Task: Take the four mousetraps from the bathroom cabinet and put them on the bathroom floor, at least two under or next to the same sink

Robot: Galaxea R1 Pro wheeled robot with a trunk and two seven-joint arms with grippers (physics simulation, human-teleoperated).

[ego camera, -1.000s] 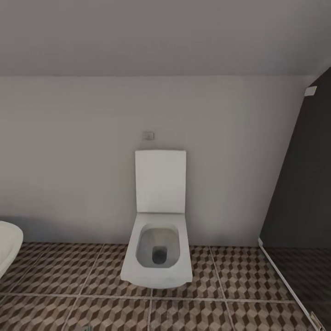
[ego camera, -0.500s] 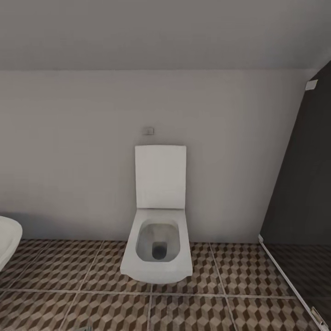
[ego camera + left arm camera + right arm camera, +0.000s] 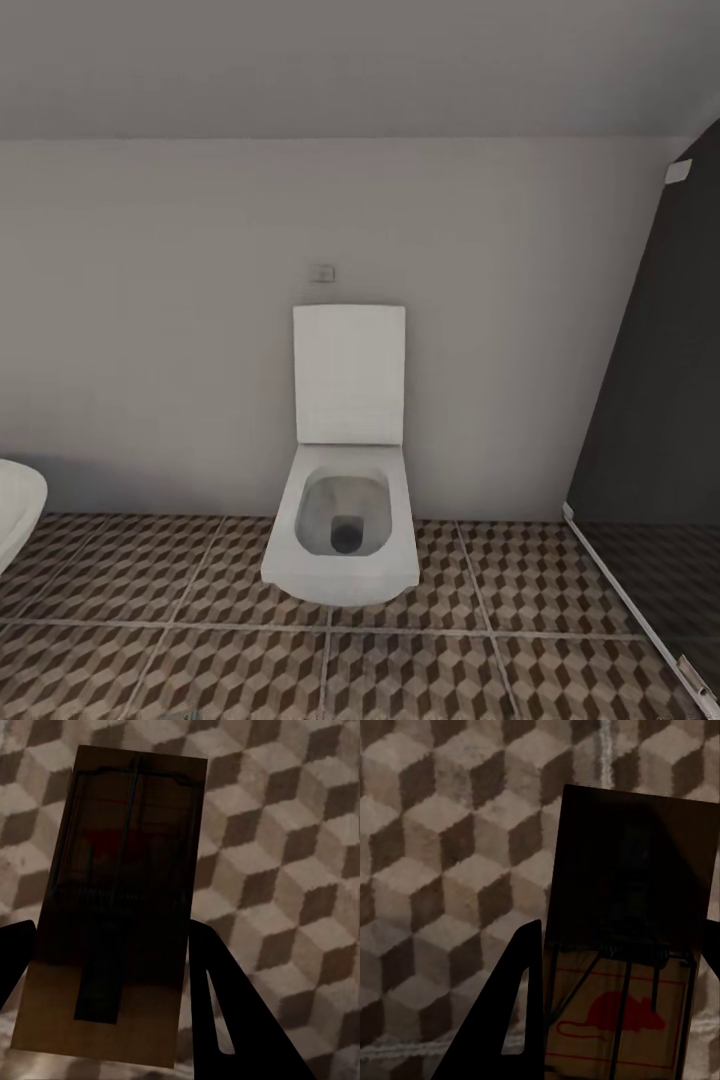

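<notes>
While one white toilet (image 3: pixel 342 520) stands on the bathroom floor (image 3: pixel 520 680), each gripper clamps one mousetrap above the tiles: left gripper (image 3: pixel 105 967) grips the left mousetrap (image 3: pixel 112 900), right gripper (image 3: pixel 622 967) the right mousetrap (image 3: pixel 626 937).

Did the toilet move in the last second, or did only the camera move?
No. The toilet keeps its place against the wall and the bathroom floor; the whole view shifted upward together.

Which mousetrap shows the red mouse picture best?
The mousetrap in the right hand: its red mouse drawing is clear. The left hand's trap shows just a dim red smudge.
</notes>
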